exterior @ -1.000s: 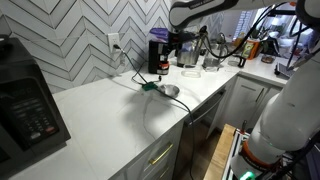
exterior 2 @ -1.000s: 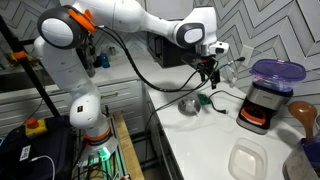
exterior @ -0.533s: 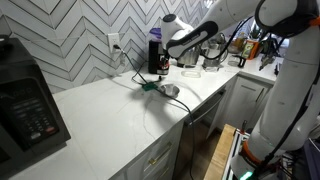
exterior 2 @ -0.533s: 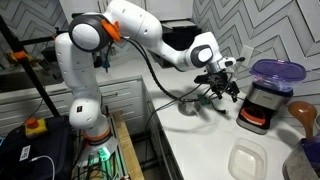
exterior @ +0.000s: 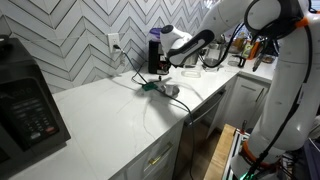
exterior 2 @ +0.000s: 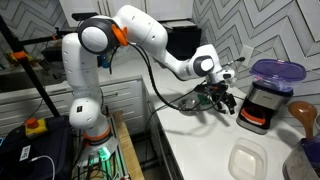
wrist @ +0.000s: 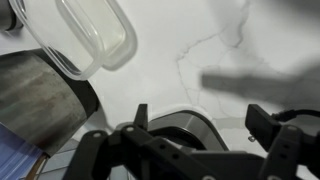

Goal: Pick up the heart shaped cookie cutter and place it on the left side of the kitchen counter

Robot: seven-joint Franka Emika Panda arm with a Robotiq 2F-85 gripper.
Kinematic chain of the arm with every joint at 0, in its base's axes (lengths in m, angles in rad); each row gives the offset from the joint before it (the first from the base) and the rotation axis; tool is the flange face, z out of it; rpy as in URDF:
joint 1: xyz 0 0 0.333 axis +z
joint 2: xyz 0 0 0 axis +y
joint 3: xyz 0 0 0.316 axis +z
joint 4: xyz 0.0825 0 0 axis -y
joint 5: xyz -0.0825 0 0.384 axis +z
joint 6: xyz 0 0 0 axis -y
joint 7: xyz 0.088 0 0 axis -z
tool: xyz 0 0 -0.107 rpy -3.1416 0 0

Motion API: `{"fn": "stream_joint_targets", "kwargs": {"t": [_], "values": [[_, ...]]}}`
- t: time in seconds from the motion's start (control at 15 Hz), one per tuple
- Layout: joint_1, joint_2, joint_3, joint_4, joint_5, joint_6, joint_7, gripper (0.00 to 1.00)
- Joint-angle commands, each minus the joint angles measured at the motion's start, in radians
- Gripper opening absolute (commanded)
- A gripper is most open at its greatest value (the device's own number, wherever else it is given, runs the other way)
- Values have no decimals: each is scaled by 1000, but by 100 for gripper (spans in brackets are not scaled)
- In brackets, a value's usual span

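Observation:
My gripper (exterior: 166,66) (exterior 2: 223,96) hangs low over the white kitchen counter (exterior: 110,115) (exterior 2: 200,140), just above and beside the shiny metal bowl (exterior: 171,91) (exterior 2: 188,104). In the wrist view the two fingers (wrist: 201,112) are spread wide and empty, with a dark appliance's base between them. A small green item (exterior: 148,87) (exterior 2: 206,100) lies next to the bowl. I can make out a red-orange shape in the base of the dark appliance; it may be the heart shaped cookie cutter.
A dark appliance with a purple lid (exterior 2: 267,92) (exterior: 157,52) stands close to the gripper. A clear plastic container (exterior 2: 248,160) (wrist: 85,35) lies on the counter. A black microwave (exterior: 25,105) stands at the far end. A cable runs from the wall outlet (exterior: 114,43).
The arm has swung down and across. The gripper has dropped from high above the counter to just beside the bowl, still open.

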Motion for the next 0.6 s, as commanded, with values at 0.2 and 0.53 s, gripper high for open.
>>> {"fn": "stream_joint_targets", "kwargs": {"t": [0.2, 0.53], "values": [[30, 31, -38, 19, -162, 67, 209, 100], [36, 76, -48, 58, -363, 91, 469, 100]]}}
